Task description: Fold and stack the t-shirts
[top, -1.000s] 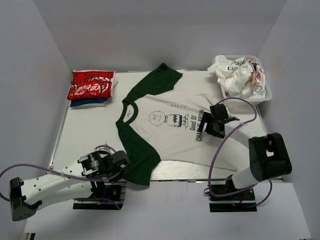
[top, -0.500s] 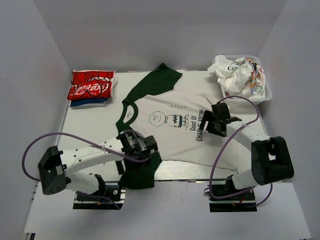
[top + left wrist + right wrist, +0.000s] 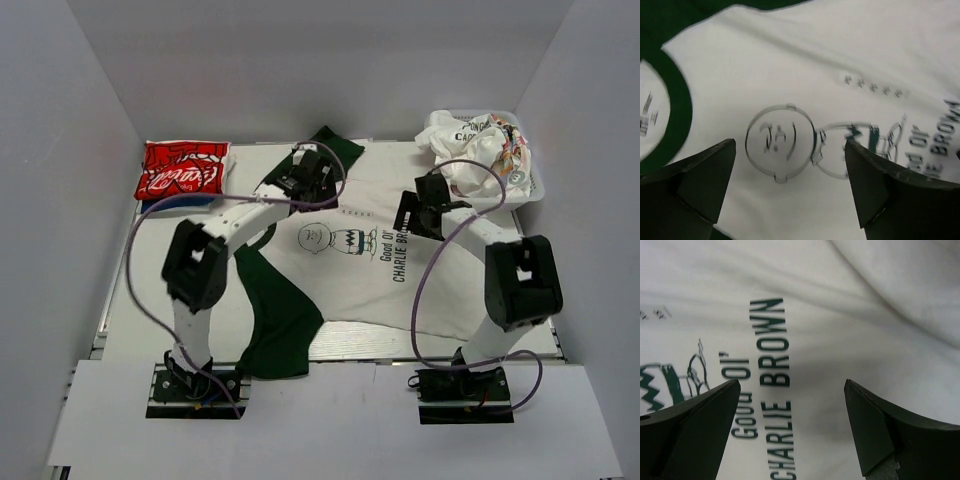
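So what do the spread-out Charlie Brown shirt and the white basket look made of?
Charlie Brown shirt: soft matte cloth, probably cotton knit; it wrinkles and drapes. White basket: seemingly rigid plastic, going by its straight rim; too small to confirm.

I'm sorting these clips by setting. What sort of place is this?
Probably a lab robot cell, not a home: plain white walls box in a table, a left arm and right arm are bolted at its edge, and a t-shirt lies spread near a basket of crumpled cloth.

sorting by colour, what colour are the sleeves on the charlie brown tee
Dark green sleeves on the off-white Charlie Brown tee, clearest in the top external view.
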